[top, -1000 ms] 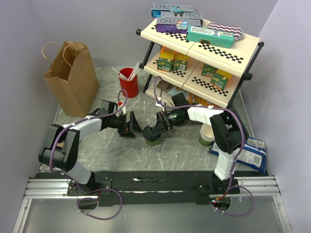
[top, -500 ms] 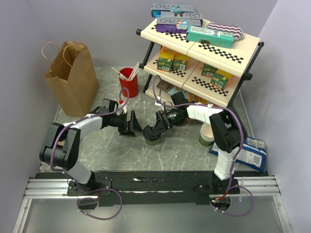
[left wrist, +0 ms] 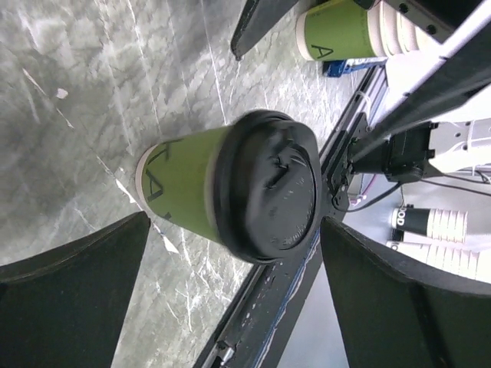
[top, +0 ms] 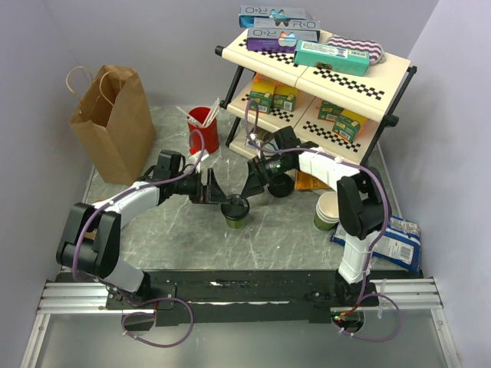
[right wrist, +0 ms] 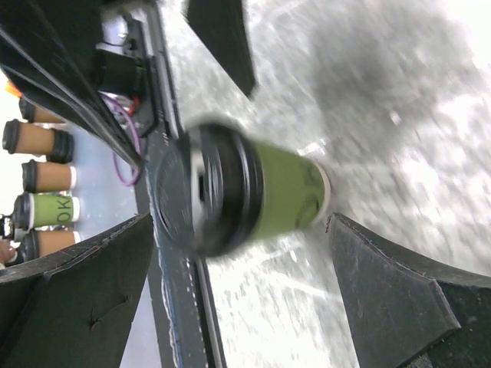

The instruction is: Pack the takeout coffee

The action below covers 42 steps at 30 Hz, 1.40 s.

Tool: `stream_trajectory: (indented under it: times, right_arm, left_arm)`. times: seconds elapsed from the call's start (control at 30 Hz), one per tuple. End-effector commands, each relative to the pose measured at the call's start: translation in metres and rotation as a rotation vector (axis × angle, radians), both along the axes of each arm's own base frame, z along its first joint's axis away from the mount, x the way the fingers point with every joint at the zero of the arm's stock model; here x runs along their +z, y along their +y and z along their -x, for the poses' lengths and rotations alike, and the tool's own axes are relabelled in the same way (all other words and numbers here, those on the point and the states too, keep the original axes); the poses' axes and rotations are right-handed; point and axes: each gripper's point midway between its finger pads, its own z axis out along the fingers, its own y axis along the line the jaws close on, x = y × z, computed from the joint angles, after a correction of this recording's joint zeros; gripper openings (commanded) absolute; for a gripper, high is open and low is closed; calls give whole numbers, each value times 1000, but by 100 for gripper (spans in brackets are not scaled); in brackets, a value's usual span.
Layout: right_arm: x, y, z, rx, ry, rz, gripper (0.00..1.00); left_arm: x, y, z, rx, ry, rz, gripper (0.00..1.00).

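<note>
The open left end effector (top: pixel 216 192) faces the upright coffee cup (top: pixel 235 211), and the right end effector (top: pixel 257 182) gapes nearby, so an off-centre squeeze could topple it.

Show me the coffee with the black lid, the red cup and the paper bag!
takeout coffee (top: pixel 235 208): top view, on its black lid.
red cup (top: pixel 204 138): top view, on its side wall.
paper bag (top: pixel 116 130): top view, on its front face.

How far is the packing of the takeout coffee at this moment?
Done: nothing packed; the takeout coffee stands lidded on the table. In hand: the left gripper is open, aimed at the cup, not touching; the right gripper is open, close to it. Left: grasp the cup and put it in the paper bag.
</note>
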Motion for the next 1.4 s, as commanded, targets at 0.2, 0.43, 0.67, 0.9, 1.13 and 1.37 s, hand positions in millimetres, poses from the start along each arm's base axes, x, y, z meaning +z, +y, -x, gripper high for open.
stream_trajectory:
  times: [0.2, 0.43, 0.67, 0.9, 1.13, 1.37]
  right_arm:
    - [1, -54, 19, -74, -123, 274, 96]
    - [-17, -58, 48, -48, 28, 313, 83]
    - [4, -34, 46, 21, 63, 177, 89]
    - [12, -9, 52, 80, 81, 121, 93]
    - [4, 2, 48, 72, 110, 115, 93]
    - [-7, 8, 41, 57, 133, 132, 93]
  left_arm:
    - [28, 20, -34, 106, -199, 19, 99]
    - [13, 27, -22, 152, -154, 42, 99]
    - [6, 25, 4, 116, -94, 109, 100]
    - [-4, 24, 12, 117, -23, 132, 99]
    - [-11, 23, 11, 119, 8, 128, 99]
    - [-20, 21, 16, 87, 29, 117, 99]
